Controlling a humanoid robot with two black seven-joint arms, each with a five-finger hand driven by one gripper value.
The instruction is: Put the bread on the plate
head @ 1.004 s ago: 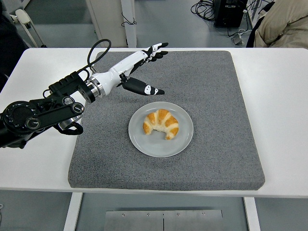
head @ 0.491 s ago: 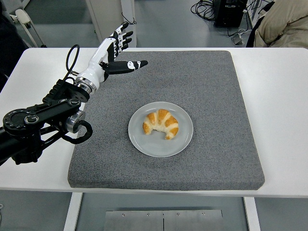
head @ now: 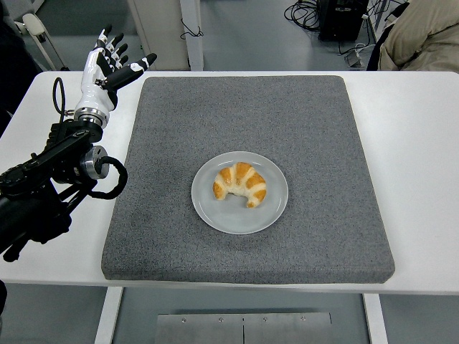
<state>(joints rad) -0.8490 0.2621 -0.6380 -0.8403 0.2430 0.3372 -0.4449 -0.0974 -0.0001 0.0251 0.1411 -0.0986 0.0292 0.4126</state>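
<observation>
The bread (head: 240,184), a curved croissant with pale and golden bands, lies on the plate (head: 215,209), a round grey plate near the middle of the mat (head: 323,129). The croissant sits slightly above the plate's centre, its open curve facing the near edge, and all of it rests inside the rim. The mat is a dark grey square of coarse felt that covers most of the white table (head: 416,143). The left hand (head: 106,63) is well apart from the bread, up at the far left corner of the table, beyond the mat's left edge and over bare white surface. Its fingers are spread and relaxed, pointing up and away, and they hold nothing; the thumb sticks out to the right toward the mat's corner. The black forearm (head: 64,154) runs down from the wrist toward the left edge of the picture, where it is cut off, with a black cable looped beside it just over the mat's left border. The right hand does not show. At the top right a beige garment (head: 423,32) of a person is partly cut off by the frame, and dark cables and a black box lie on the floor behind the table, too small to make out clearly. No readable writing or label appears on anything.
</observation>
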